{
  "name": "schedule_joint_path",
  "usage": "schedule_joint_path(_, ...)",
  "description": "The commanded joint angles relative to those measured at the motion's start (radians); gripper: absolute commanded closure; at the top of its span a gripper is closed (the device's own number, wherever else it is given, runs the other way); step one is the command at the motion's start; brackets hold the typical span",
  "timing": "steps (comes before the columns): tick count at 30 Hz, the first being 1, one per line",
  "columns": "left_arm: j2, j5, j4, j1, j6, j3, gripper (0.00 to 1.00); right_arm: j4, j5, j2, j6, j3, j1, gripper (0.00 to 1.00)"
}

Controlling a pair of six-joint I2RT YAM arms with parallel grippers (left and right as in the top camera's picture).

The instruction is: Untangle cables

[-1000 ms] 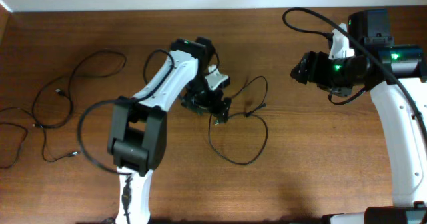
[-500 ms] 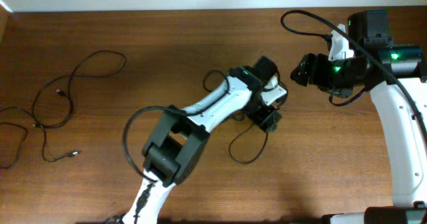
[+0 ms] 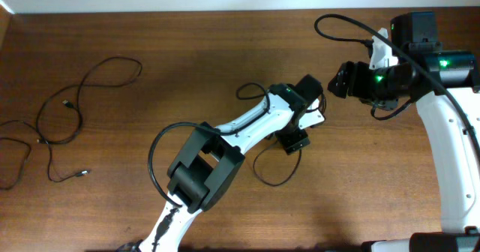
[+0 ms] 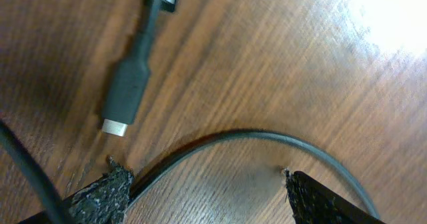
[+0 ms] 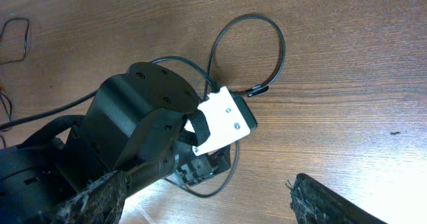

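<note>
One thin black cable lies under my left gripper (image 3: 294,142) at mid table, its loop (image 3: 274,184) trailing toward the front. In the left wrist view my gripper (image 4: 207,187) is open and low over the wood. The cable (image 4: 253,135) arcs between the fingers and runs against the left fingertip (image 4: 107,192). Its small silver-tipped plug (image 4: 127,91) lies just ahead. My right gripper (image 3: 336,79) is open and empty, hovering right of the left wrist. In the right wrist view the same cable's loop (image 5: 283,47) lies behind the left arm's wrist (image 5: 147,117).
Other thin black cords lie spread in long loose loops at the far left of the table (image 3: 112,63), with small plug ends (image 3: 81,174) near the left edge. The thick arm cable (image 3: 154,158) hangs beside the left arm.
My left arm has swung from the table's middle to the right, close to the right gripper, and the cable loop has shifted right with it. The right arm has barely moved.
</note>
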Motion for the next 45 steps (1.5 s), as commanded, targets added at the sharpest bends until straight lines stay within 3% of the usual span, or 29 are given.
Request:
schedule_joint_path(1, 0.05, 0.066, -0.022, 0.004, 0.162, -0.018, 0.24, -0.003, 0.012, 0.003, -0.011, 0.006, -0.004, 0.2)
schedule_joint_path(7, 0.052, 0.048, 0.182, 0.004, 0.158, -0.024, 0.2, -0.007, 0.012, 0.003, -0.011, 0.006, -0.004, 0.2)
schedule_joint_path(12, 0.052, -0.159, 0.25, 0.004, 0.158, -0.024, 0.19, -0.006, 0.013, 0.004, -0.011, 0.006, -0.004, 0.2)
schedule_joint_path(17, 0.052, -0.16, 0.386, -0.005, 0.158, -0.024, 0.18, -0.008, 0.012, 0.041, -0.011, 0.006, -0.004, 0.2)
schedule_joint_path(19, 0.052, -0.106, 0.436, -0.009, 0.158, -0.024, 0.13, -0.011, 0.012, 0.056, -0.011, 0.006, -0.004, 0.2)
schedule_joint_path(20, 0.052, -0.078, 0.435, -0.009, 0.158, -0.024, 0.14, -0.011, 0.012, 0.06, -0.011, 0.006, -0.004, 0.2)
schedule_joint_path(27, 0.103, 0.165, 0.357, -0.01, 0.158, -0.024, 0.51, -0.007, 0.012, 0.063, -0.011, 0.006, -0.004, 0.2)
schedule_joint_path(31, 0.112, 0.146, 0.324, -0.003, 0.147, -0.023, 0.72, -0.007, 0.012, 0.063, -0.012, 0.006, -0.004, 0.2)
schedule_joint_path(34, 0.1, 0.051, 0.286, 0.023, 0.016, 0.002, 0.76, -0.007, 0.012, 0.063, -0.011, 0.006, -0.004, 0.2)
schedule_joint_path(38, 0.019, 0.047, 0.186, 0.098, -0.039, 0.066, 0.83, -0.007, 0.012, 0.063, -0.011, 0.006, -0.004, 0.2)
schedule_joint_path(45, -0.313, 0.047, 0.179, 0.322, -0.126, 0.072, 0.86, -0.008, 0.012, 0.063, -0.011, 0.006, -0.004, 0.2)
